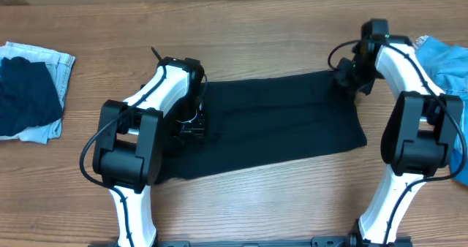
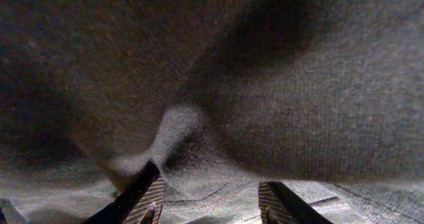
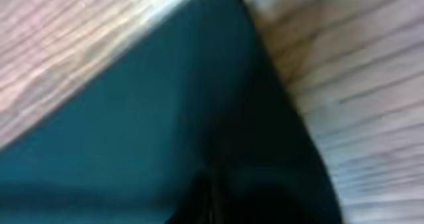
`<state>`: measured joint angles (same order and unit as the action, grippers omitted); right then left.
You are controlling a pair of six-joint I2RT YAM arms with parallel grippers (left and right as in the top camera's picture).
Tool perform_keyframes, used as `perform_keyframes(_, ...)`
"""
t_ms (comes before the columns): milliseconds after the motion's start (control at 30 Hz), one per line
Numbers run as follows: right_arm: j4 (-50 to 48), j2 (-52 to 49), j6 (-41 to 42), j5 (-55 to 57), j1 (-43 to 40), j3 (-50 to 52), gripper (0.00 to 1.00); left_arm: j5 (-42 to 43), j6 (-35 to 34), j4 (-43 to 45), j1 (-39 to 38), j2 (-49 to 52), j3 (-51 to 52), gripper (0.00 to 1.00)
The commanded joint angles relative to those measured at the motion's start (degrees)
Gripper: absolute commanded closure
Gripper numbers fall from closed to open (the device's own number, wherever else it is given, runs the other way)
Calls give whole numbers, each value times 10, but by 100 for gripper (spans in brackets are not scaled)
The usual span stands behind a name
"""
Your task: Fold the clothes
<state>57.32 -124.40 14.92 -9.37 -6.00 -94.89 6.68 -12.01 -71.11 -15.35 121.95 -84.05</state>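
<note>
The clothes (image 1: 278, 123), a plain black garment, lie spread across the middle of the wooden table (image 1: 256, 28). My left gripper (image 1: 191, 123) is down on the garment's left part. In the left wrist view its jaws (image 2: 209, 184) stand apart over the fabric (image 2: 298, 98), and a raised fold sits just ahead of the left finger (image 2: 147, 191). My right gripper (image 1: 344, 75) is at the garment's far right corner. The right wrist view is blurred; there the jaws (image 3: 212, 197) look shut, with the dark cloth (image 3: 165, 118) running into them.
A pile of pale denim with a dark navy piece on top (image 1: 29, 93) lies at the table's left edge. A bright blue garment (image 1: 446, 64) lies at the right edge, behind the right arm.
</note>
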Motion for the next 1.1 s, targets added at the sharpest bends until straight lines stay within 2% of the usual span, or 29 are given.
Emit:
perform_keyframes(0,-68,9,9,-14,-1,59,96,4,4,-2,0,7,-12,50)
perform_keyframes(233,-212,8,29,30,-1,133,96,4,4,-35,0,7,-12,52)
perform_keyframes(400,-230,8,30,110,-2,132,95,4,1,-43,0,7,-12,54)
perform_keyframes(533,-234,8,44,134,-20,131,94,4,0,-47,9,7,-12,55)
perform_keyframes(800,-223,9,35,58,-76,130,95,5,9,-32,42,7,-19,57)
perform_keyframes(967,-212,9,35,45,-72,123,95,10,21,-53,49,7,-113,57)
perform_keyframes(1067,-205,9,35,45,-71,123,95,28,30,-35,44,7,-169,50)
